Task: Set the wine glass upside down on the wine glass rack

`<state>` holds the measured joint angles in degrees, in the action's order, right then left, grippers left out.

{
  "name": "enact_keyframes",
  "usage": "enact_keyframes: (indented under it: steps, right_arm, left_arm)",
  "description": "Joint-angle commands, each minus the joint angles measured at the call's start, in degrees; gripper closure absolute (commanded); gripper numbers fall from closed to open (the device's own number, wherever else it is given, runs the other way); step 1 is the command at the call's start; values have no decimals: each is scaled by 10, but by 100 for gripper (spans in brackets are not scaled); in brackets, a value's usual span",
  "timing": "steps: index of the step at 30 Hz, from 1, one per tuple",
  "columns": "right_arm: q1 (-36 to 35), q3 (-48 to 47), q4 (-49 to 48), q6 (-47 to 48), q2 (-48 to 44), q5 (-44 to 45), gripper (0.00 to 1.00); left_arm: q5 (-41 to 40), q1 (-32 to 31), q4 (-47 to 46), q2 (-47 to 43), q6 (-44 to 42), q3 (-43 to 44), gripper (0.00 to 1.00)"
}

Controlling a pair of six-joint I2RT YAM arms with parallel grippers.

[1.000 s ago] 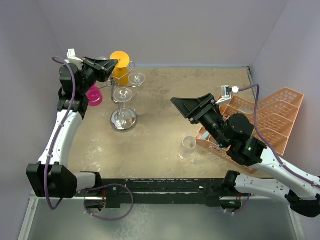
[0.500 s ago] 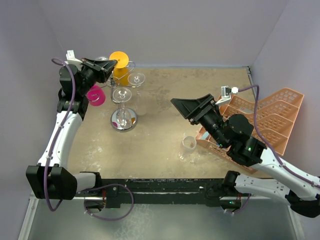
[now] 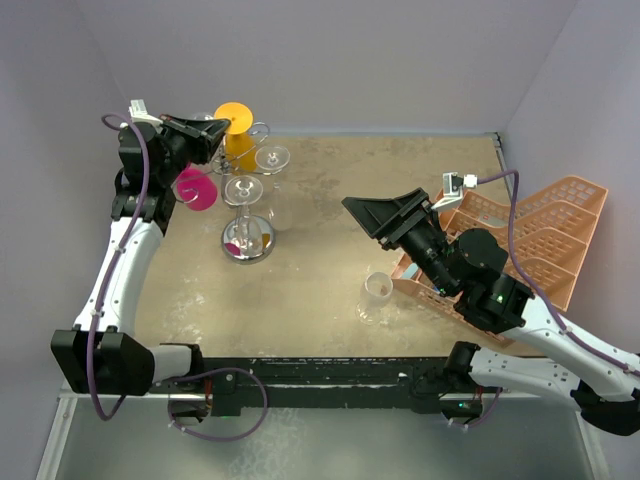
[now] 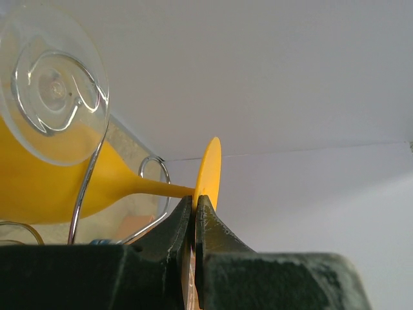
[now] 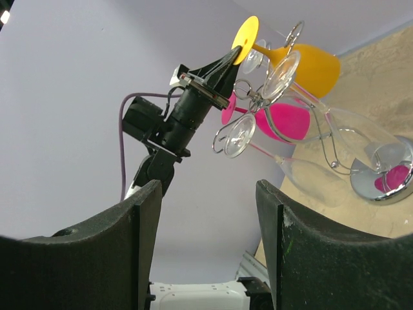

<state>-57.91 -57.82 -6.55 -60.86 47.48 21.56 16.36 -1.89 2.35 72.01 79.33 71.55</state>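
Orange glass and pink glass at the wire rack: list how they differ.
Colour: the orange glass is orange, the pink glass pink. Grip: the left pincer is clamped on the orange glass's foot; no pincer holds the pink glass. Place: in the top view the orange glass is at the far side of the rack, the pink glass to its left. Both are opaque stemmed glasses.

A mottled, sand-brown worktop carried three things. The chrome wine glass rack stood on its round base toward the far left corner. A peach plastic crate sat along the right edge, with a clear glass just beside its near end.
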Motion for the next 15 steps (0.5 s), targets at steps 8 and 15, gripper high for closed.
enact_keyframes:
  steps: [8,15]
  right_arm:
    - [-1,-3,-26,-2,0,7,38]
    - [-1,-2,-27,-3,0,6,38]
  left_arm:
    - [-19,-6,69,23,-37,88,100]
    - [-46,-40,102,42,-53,117,100]
